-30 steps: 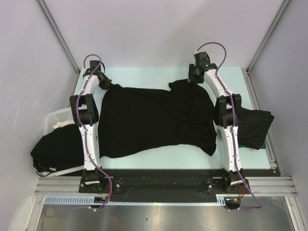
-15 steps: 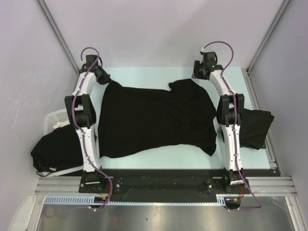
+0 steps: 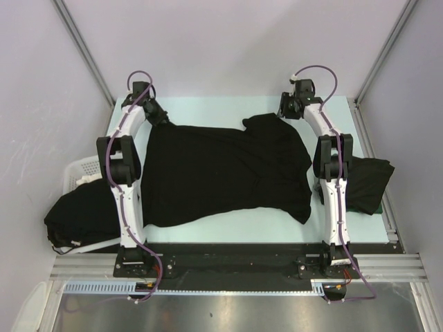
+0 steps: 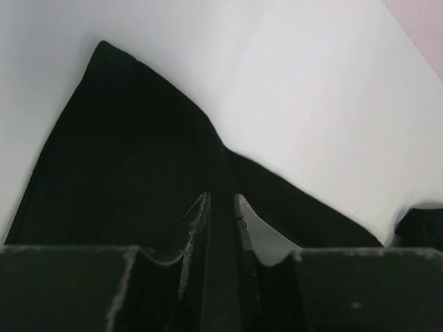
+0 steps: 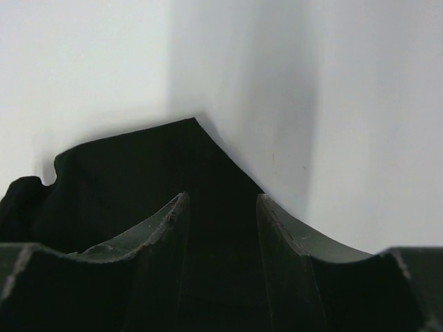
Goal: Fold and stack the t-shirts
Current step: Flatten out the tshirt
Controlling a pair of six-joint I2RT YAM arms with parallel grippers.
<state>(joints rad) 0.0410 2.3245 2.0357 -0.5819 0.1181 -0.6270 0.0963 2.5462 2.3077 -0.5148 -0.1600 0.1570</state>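
Reaching fully forward, both arms hold their pincers low at the far corners of the black t-shirt [image 3: 221, 169]: left pincer [image 3: 160, 117] at its left corner, right pincer [image 3: 287, 111] at its right. The right pincer is released, fingers apart over the cloth; the left pincer shows only a narrow gap, and whether it grips cannot be told. The t-shirt lies flat on the desk [image 3: 208, 107], long axis left to right, sleeves rightward.

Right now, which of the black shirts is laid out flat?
The t-shirt in the middle of the table, spread wide. The one at the right edge lies folded, and the one over the basket on the left lies bunched up.
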